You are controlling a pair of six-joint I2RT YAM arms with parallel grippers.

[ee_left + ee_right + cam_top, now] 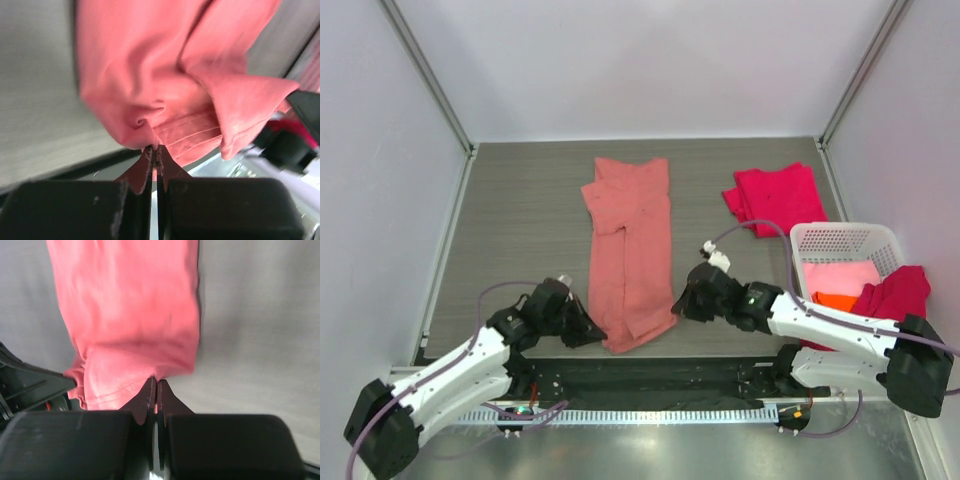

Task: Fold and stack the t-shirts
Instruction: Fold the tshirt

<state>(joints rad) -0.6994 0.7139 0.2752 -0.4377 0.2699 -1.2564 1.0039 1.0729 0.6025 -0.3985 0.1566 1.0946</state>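
A salmon-pink t-shirt (pixel 630 245) lies as a long narrow strip down the middle of the table. My left gripper (pixel 596 338) is shut on its near left corner (pixel 150 135). My right gripper (pixel 677 307) is shut on its near right corner (pixel 150 360). A folded crimson-red t-shirt (pixel 775 197) lies at the far right. A light pink t-shirt (pixel 840 275) and an orange one (pixel 835 299) lie in the basket, and another crimson-red one (pixel 892 295) hangs over its near rim.
The white lattice basket (pixel 840 238) stands at the right edge of the table. White walls and metal posts close in the table at the back and sides. A black strip (pixel 650 380) runs along the near edge between the arm bases.
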